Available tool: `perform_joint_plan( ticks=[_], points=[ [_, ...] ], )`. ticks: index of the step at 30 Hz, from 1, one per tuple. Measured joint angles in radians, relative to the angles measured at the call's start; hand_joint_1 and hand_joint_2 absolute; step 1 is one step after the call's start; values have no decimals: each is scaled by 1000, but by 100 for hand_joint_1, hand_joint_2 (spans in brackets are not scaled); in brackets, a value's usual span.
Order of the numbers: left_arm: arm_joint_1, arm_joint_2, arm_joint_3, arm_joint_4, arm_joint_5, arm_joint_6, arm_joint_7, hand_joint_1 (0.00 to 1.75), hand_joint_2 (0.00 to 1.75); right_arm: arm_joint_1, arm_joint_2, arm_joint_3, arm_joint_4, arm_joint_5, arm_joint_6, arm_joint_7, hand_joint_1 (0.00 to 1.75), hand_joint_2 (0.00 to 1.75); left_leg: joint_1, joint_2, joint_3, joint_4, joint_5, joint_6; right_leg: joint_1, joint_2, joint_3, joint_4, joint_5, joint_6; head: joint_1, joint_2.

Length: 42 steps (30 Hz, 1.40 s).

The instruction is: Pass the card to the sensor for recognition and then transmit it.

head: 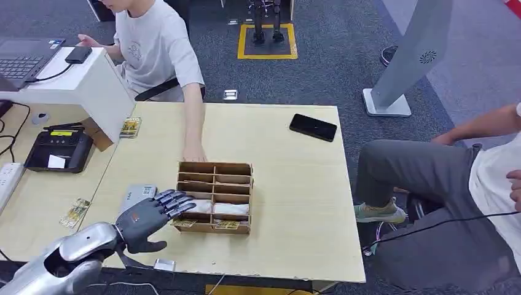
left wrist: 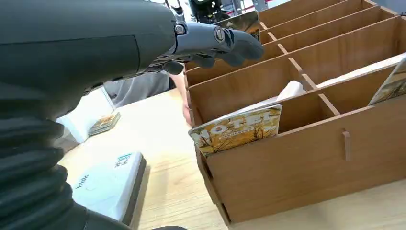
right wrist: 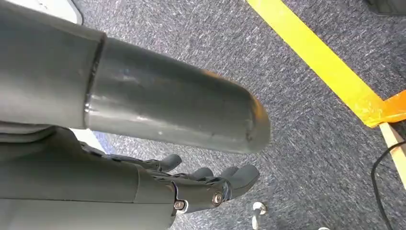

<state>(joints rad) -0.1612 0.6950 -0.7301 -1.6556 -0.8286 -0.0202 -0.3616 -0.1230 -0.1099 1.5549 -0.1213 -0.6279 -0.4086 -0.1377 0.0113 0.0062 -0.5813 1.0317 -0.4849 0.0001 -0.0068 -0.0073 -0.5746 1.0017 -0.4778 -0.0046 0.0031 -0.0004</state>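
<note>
Beside the left hand (head: pixel 149 216), one wooden divided box (head: pixel 214 196) is counted with two printed cards (head: pixel 183 224) propped in the row nearest the hand, two further card piles (head: pixel 75 212) out on the table, one white sensor pad (head: pixel 137 195), one black phone (head: pixel 313 127), and, seemingly, two people (head: pixel 156 46).

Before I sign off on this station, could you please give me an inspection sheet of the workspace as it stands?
Surface: light wooden table, no spills seen.
Job's things: wooden divided box mid-table; hotel card leaning out of its near compartment; grey sensor pad beside the box.
Clutter: black phone; loose cards and; card terminal.
Hands: left hand open, over the box's near corner; right hand hanging over carpet, holding nothing.
Cables: black cable across a seated person's lap.
Surroundings: a person's hand touches the box's far side.
</note>
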Motion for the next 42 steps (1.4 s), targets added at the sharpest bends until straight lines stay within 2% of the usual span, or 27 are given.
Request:
perform_joint_plan(
  ticks=[18, 42],
  points=[
    [-1, -2, -9, 0, -3, 0, 7, 0, 175, -4, 1, 0, 0, 1, 0, 0, 0, 0, 0, 0, 0, 0, 0, 0, 0, 0, 0, 0, 0, 0, 0, 0],
    [-8, -67, -39, 8, -3, 17, 0, 0, 175, -8, 2, 0, 0, 3, 4, 3, 0, 0, 0, 0, 0, 0, 0, 0, 0, 0, 0, 0, 0, 0, 0, 0]
  ],
)
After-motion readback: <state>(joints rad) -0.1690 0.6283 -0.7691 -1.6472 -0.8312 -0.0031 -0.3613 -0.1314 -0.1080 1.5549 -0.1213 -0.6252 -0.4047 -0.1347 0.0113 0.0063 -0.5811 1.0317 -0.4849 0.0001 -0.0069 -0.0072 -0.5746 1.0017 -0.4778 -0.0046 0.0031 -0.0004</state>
